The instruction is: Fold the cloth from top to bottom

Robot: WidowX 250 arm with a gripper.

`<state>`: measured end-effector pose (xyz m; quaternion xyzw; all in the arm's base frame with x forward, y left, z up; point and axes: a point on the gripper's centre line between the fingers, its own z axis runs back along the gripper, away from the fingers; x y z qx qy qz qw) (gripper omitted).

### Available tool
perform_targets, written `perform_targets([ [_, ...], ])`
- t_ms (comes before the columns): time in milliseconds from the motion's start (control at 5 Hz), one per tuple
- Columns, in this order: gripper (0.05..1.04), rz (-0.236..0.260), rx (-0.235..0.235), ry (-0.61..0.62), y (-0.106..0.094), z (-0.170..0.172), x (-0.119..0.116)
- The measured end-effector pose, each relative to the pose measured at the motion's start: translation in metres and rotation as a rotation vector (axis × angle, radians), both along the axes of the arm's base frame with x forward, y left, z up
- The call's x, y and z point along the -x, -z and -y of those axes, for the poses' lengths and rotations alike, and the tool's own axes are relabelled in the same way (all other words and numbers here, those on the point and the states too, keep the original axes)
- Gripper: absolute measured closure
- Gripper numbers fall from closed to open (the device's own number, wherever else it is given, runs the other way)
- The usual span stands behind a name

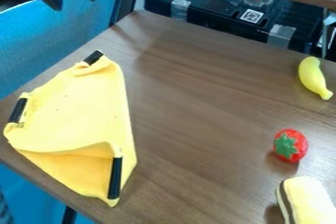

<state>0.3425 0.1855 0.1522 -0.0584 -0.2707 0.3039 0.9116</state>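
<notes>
The gripper [70, 2], fingers apart, hangs at the upper left. The cloth [78, 115] lies at left with black strips [115, 179] at its corners. Well apart at right are a banana [312, 76], a strawberry [291, 145] and, lower right, a striped block [310, 203].

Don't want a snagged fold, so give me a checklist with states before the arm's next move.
1. Gripper open: ok, fingers apart.
2. Gripper empty: ok, nothing between the fingers.
3. Cloth lying flat: not ok, a raised flap by the lower black strip.
4. Strawberry and banana off the cloth: ok, both apart to its right.
5. Gripper over the cloth: not ok, it's at upper left, beyond the table edge in view.
</notes>
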Motion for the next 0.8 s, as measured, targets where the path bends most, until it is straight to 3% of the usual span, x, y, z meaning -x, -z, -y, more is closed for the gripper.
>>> perform_targets([
  [200, 0.084, -0.022, 0.017, -0.005, 0.01, 0.0, 0.0],
  [400, 0.084, -0.053, 0.001, -0.014, 0.024, -0.002, -0.003],
  [800, 0.083, -0.057, -0.031, -0.006, 0.034, 0.001, -0.003],
])
